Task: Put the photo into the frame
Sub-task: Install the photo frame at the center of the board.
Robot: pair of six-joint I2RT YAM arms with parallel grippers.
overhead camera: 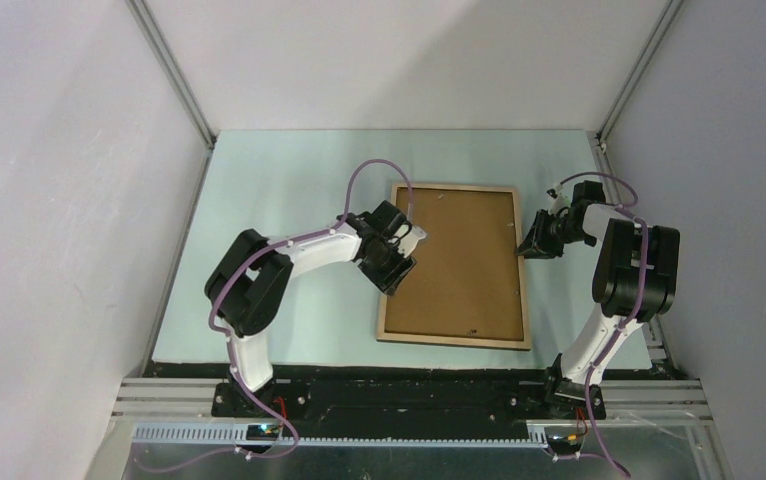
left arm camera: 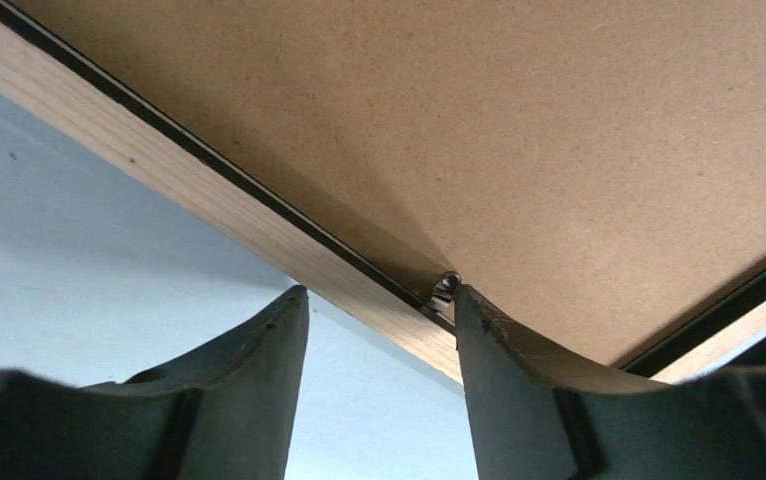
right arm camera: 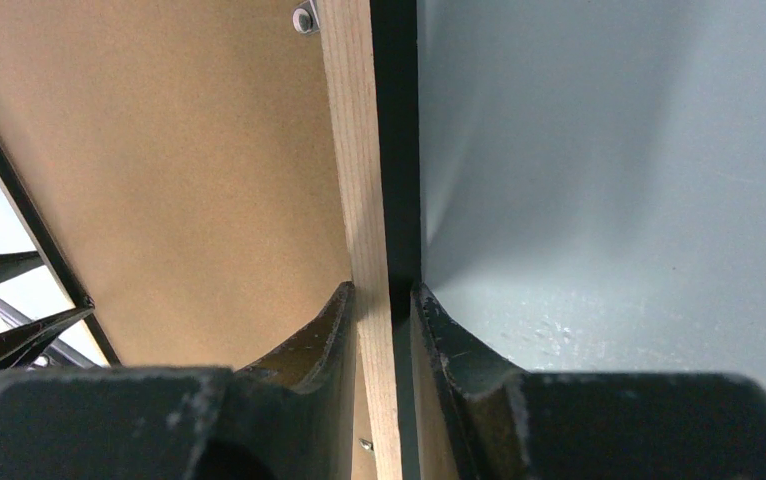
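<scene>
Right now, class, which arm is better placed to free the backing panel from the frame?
Probably left: the left gripper sits at the metal tab holding the backing panel; the right gripper clamps the frame's opposite rail.

text: none legible | frame [overhead camera: 454,340]: no markings readable

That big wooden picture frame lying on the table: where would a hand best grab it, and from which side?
Grab the narrow right rail of the light-wood rectangular picture frame, coming from outside its edge. It lies flat, too wide to span, but a rail fits between fingers: one over the brown hardboard backing panel, one on the black outer side, as the right hand does.
</scene>
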